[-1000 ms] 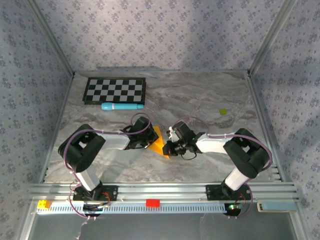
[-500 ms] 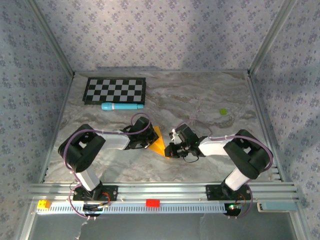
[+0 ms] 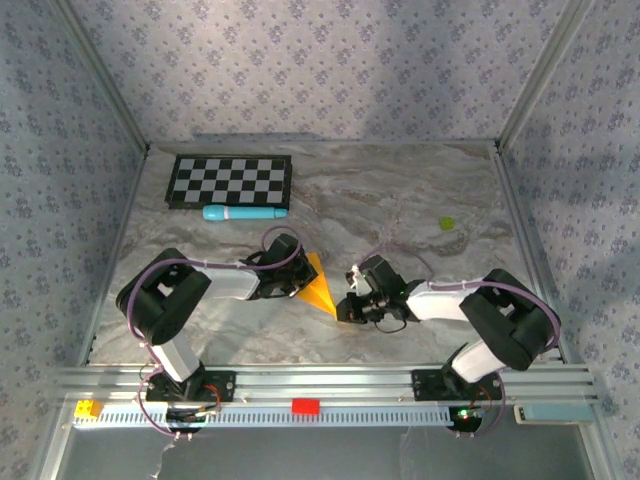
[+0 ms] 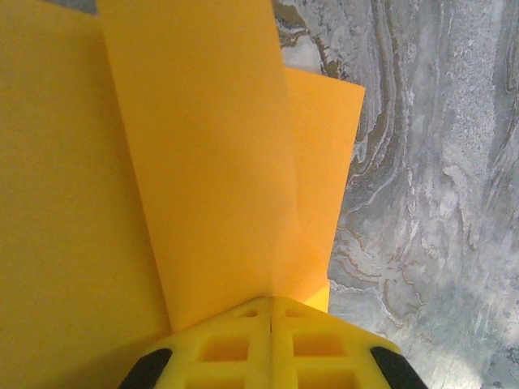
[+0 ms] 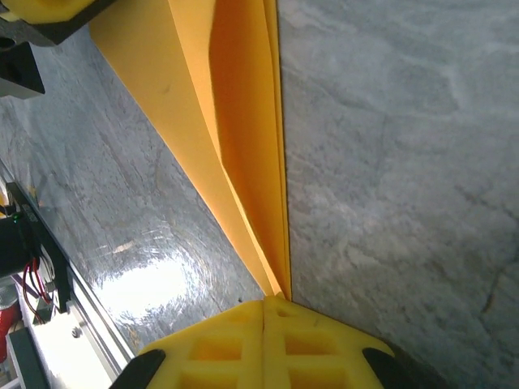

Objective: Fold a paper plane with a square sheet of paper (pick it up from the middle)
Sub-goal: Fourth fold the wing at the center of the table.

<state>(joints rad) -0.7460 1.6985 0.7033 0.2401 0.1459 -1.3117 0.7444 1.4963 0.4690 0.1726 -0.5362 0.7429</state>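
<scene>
The square sheet of paper (image 3: 318,288) is orange and folded into a pointed triangle on the marble table, between the two arms. My left gripper (image 3: 297,286) is shut on its left side. In the left wrist view the crease runs straight into the closed tips of the left gripper (image 4: 272,298), and the paper (image 4: 203,162) spreads above them. My right gripper (image 3: 345,312) is shut at the near point of the sheet. The layered paper (image 5: 239,121) narrows down to the closed tips of the right gripper (image 5: 266,301), just right of their seam. The paper plane is in view.
A black-and-white checkerboard (image 3: 230,181) lies at the back left, with a light-blue cylinder (image 3: 243,213) in front of it. A tiny yellow-green bit (image 3: 447,224) sits at the right. The metal rail (image 3: 320,385) runs along the near edge.
My right gripper has slid toward the near edge along the paper's right side, down to its point. The left gripper and the paper have stayed put.
</scene>
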